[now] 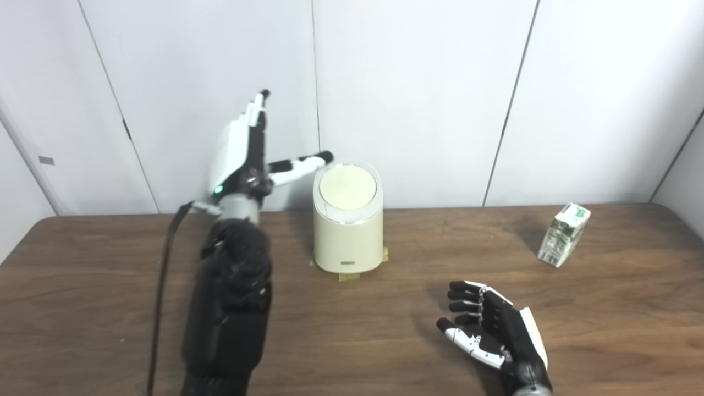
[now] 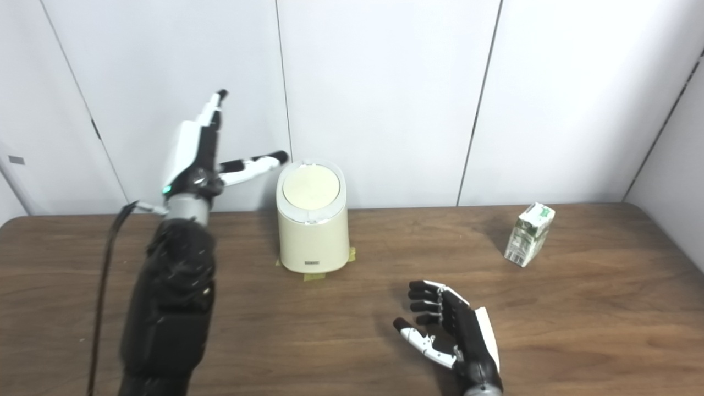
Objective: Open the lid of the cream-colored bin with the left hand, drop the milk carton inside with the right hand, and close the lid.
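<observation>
Lid (image 1: 347, 188) sits closed on the cream bin (image 1: 347, 242), just right of the raised left hand (image 1: 245, 159), fingers spread, thumb nearly at the rim; right hand (image 1: 489, 330) waits, loosely curled, empty.

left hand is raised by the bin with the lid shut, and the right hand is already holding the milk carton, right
Not quite. The right hand is open and empty, low over the table; the milk carton stands apart near the table's right end, as the left eye view shows. The left hand is raised beside the bin, lid shut.
</observation>
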